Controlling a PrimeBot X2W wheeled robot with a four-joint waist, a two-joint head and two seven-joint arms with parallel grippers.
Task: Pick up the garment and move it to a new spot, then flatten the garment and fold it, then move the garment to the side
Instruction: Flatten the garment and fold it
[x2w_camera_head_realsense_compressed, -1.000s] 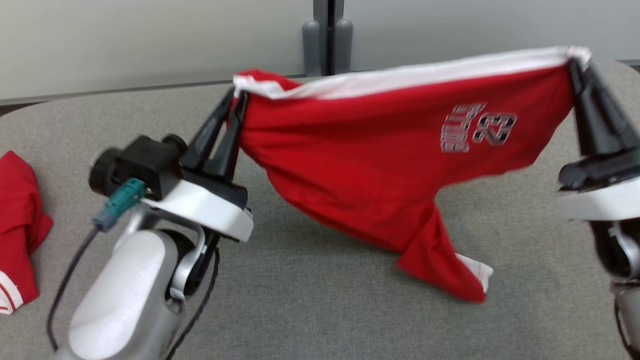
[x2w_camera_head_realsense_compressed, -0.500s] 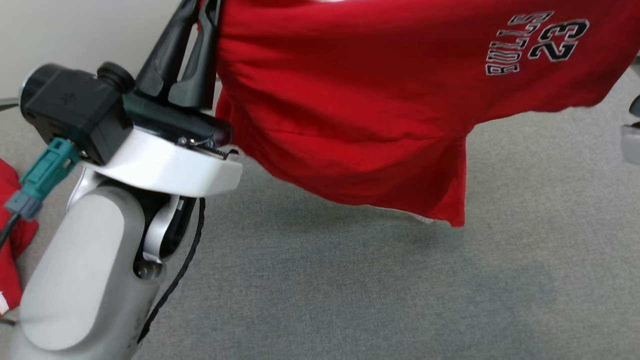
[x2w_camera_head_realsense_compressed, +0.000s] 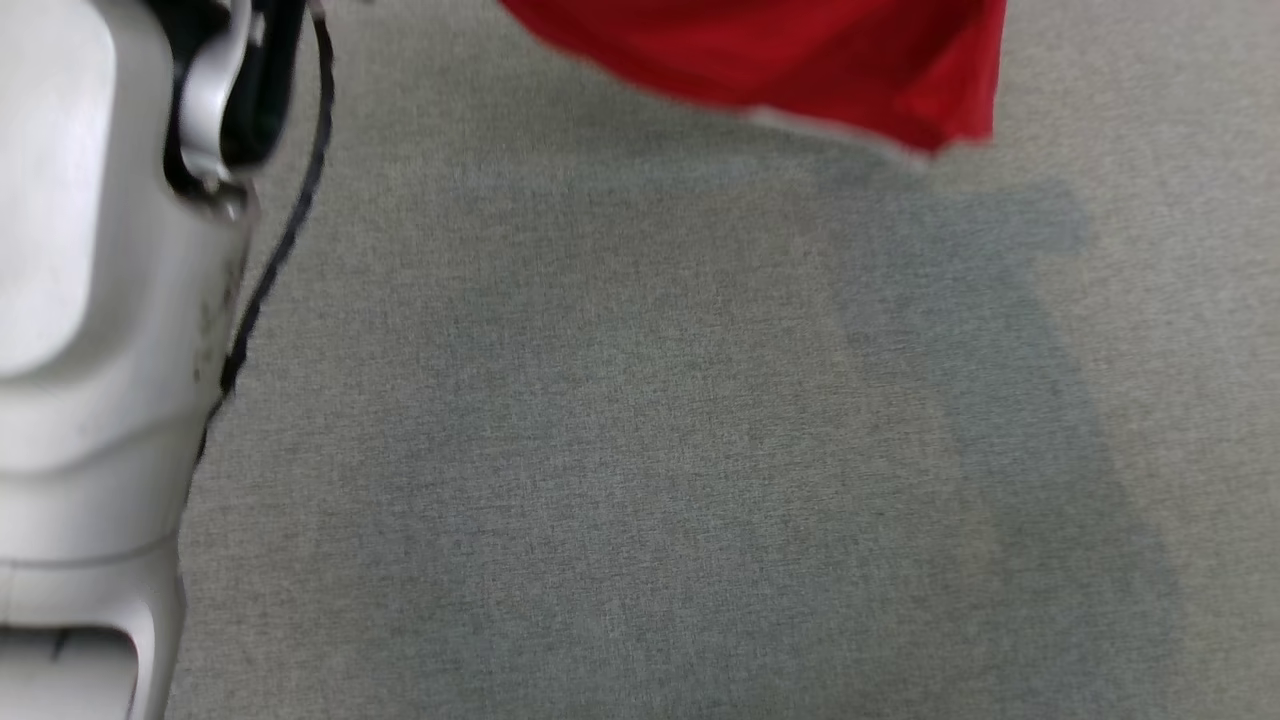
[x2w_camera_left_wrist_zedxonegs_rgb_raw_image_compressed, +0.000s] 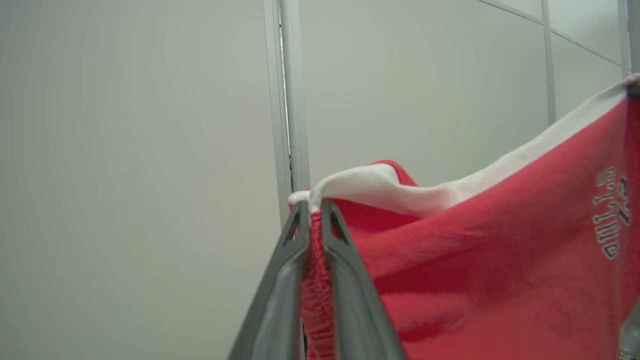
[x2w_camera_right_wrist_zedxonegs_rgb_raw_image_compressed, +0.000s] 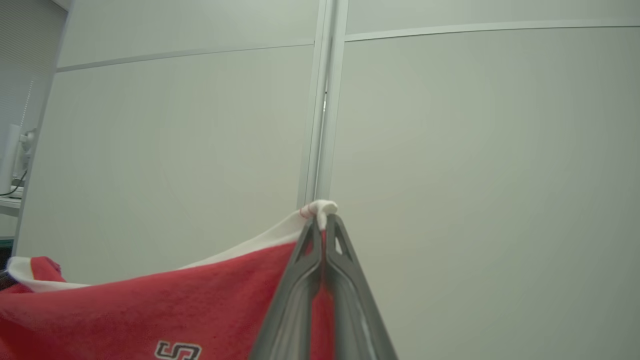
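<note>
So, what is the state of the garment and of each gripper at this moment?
garment: lifted, spread between both grippers, its lower end hanging above the table
left gripper: shut on the garment's white-edged corner
right gripper: shut on the other white-edged corner

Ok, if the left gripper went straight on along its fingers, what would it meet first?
Past the garment hem it grips, the left gripper points at the wall's partition post; distance unclear.

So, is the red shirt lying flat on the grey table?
No, the red cloth shirt hangs stretched in the air, with its white-trimmed edge pinched in the left tool.
</note>
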